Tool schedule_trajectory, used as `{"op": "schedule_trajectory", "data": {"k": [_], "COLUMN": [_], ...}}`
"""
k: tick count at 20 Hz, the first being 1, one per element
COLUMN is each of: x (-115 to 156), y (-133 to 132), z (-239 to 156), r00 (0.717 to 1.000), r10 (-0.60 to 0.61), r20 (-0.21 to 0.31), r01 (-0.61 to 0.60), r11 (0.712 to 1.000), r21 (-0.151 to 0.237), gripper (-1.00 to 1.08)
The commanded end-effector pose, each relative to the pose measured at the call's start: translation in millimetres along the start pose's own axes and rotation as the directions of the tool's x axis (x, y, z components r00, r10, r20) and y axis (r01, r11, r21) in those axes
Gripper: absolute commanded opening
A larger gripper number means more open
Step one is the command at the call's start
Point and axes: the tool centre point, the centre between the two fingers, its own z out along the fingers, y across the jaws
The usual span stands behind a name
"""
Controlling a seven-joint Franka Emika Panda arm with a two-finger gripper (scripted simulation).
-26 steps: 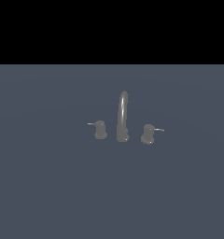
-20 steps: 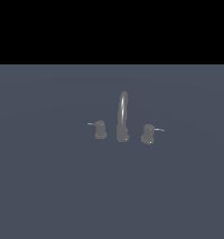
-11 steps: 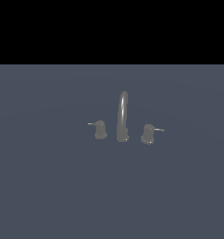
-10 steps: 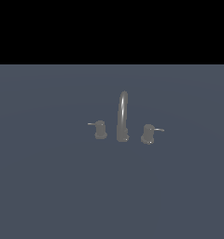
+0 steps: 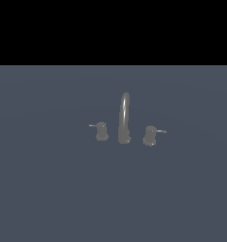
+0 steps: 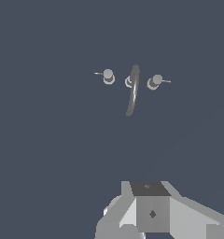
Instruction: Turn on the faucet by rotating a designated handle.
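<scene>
The handle (image 5: 150,135) sits right of centre in the exterior view, lever pointing right, beside the faucet (image 5: 124,118) spout and opposite its twin knob (image 5: 101,131), untouched. The gripper (image 6: 151,212) hangs well apart; its fingers are hidden, so opening and hold cannot be told. No writing is visible

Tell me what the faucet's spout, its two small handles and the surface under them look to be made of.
Spout: apparently dull grey metal, with a faint pale sheen along its arch. Handle with its lever toward the exterior view's right and twin handle: same matte grey, probably the same metal, with thin paler rod levers. Surface: flat, uniform slate blue with no texture; as a render, its material cannot be told.
</scene>
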Motion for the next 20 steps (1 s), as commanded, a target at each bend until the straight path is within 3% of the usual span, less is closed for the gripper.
{"op": "schedule_trajectory", "data": {"k": [1, 6, 10, 15, 20], "x": [12, 45, 75, 112, 145], "y": [2, 9, 17, 30, 46], "z": [6, 24, 46, 77, 113], "r00": [0.999, 0.984, 0.953, 0.887, 0.794], "r10": [0.047, 0.176, 0.304, 0.460, 0.606], "r20": [0.002, 0.009, 0.018, 0.032, 0.045], "r01": [-0.047, -0.176, -0.304, -0.461, -0.608], "r11": [0.999, 0.984, 0.952, 0.886, 0.792], "r21": [0.009, 0.029, 0.043, 0.053, 0.054], "gripper": [-1.00, -1.00, -1.00, -1.00, -1.00]}}
